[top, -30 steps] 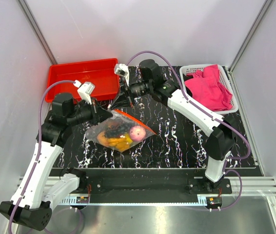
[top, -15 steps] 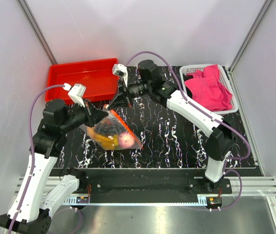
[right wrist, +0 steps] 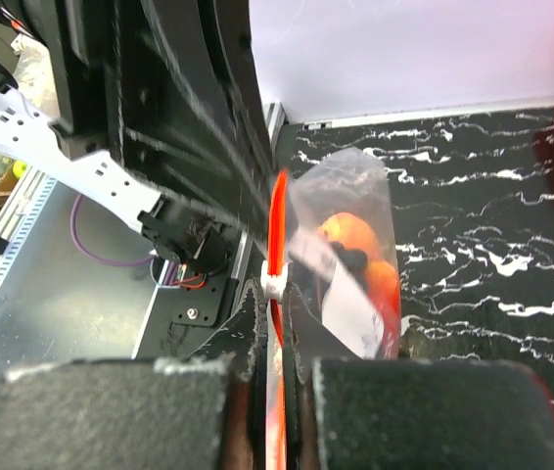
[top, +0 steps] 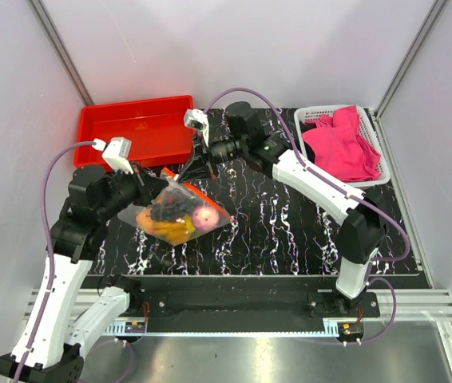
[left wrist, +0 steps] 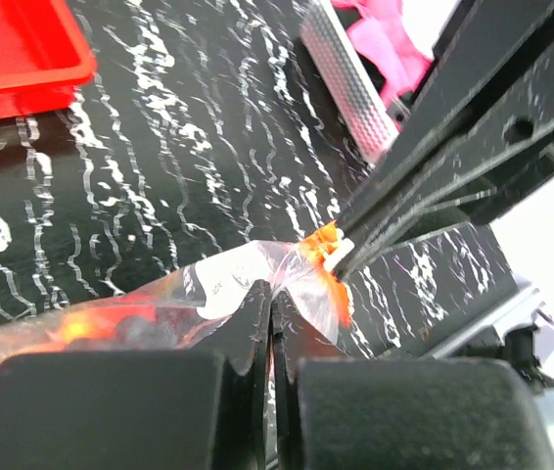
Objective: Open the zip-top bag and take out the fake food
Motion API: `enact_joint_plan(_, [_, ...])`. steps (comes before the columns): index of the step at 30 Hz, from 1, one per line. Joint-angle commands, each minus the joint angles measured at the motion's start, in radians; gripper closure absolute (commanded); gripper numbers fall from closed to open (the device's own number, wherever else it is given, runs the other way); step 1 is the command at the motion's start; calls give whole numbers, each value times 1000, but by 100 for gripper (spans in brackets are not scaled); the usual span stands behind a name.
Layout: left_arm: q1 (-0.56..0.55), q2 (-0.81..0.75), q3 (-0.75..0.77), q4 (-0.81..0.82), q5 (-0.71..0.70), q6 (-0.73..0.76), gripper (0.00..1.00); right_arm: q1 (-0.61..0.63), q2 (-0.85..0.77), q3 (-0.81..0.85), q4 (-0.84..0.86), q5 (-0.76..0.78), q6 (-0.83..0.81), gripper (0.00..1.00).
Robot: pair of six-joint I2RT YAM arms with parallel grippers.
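Clear zip-top bag hangs above black table, stretched between two arms. Fake food bunched inside. Left tool pinched shut on clear plastic near bag corner. Right tool clamped on orange zip strip, possibly on white slider; hard to tell. Risks: thin plastic slips from left tool under pull and bag drops; mouth opens mid-air and food rolls off table.

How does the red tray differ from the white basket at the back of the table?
The red tray has solid walls; the white basket has slotted ones. The tray sits back left, the basket back right. Only the basket holds a pink cloth. Both are rectangular and open-topped.
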Motion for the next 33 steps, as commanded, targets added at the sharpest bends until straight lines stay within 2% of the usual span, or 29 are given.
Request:
enact_joint_plan(1, [12,-32,54,94,-151,-28,100,-11,-45,-5,-29,-14,-33,100])
enact_joint_plan(8, [13,-102,90,74,-284,-12,100,-11,-50,-13,-48,4,-59,100])
enact_joint_plan(18, [13,-249,86,46,-675,-23,100,-14,-50,-27,-95,-8,-128,100])
enact_joint_plan(33, [12,-305,160,46,-880,84,100,-14,-16,-20,-143,-50,-191,100])
